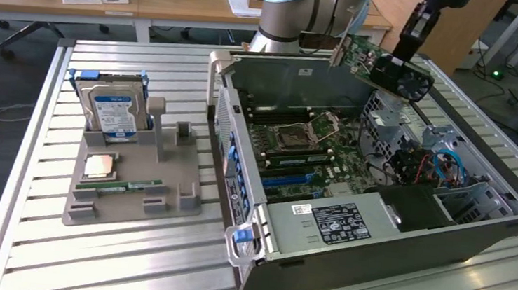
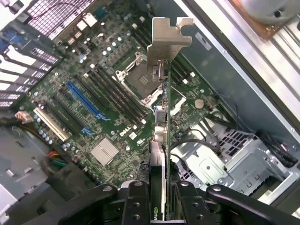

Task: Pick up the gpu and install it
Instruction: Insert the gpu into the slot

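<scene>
The tool [image 2: 158, 192] clasps the gpu [image 1: 386, 66] edge-on above the DELL-marked motherboard [image 2: 84, 77] in the open case [image 1: 371, 260].

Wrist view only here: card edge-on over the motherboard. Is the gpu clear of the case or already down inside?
Observer: Clear. In the exterior view the gpu hangs tilted in the air over the far corner of the open case, clamped by the fingers of the gripper.
Operator: Which face of the card does that camera see?
Observer: The black cooler, with its round fan.
Operator: Anything else on the table?
Observer: A grey holder at the exterior view's left, with a hard drive standing upright in it and a RAM stick lying flat.
</scene>
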Motion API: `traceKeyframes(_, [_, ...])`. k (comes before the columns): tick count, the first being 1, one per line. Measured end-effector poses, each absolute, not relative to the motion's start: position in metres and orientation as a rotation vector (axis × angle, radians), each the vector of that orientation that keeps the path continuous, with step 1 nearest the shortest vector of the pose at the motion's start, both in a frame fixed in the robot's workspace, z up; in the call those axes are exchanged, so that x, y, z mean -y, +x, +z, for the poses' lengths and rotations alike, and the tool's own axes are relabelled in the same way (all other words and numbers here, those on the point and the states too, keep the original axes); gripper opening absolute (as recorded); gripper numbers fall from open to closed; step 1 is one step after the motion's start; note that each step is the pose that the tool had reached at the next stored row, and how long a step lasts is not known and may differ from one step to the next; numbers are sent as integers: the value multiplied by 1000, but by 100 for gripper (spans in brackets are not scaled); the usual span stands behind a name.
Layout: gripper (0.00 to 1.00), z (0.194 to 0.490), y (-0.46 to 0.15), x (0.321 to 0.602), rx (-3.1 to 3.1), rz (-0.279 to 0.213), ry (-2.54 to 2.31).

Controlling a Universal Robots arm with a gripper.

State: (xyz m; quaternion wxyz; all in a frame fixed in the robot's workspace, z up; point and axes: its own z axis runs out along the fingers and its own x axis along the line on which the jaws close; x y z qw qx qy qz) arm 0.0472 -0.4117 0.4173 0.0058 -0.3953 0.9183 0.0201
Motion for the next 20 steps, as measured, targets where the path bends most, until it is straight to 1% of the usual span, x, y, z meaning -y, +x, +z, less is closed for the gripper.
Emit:
traceKeyframes(11, [26,417,47,412,-2773,64,-1457])
traceKeyframes(20, [26,417,47,412,-2771,64,-1461])
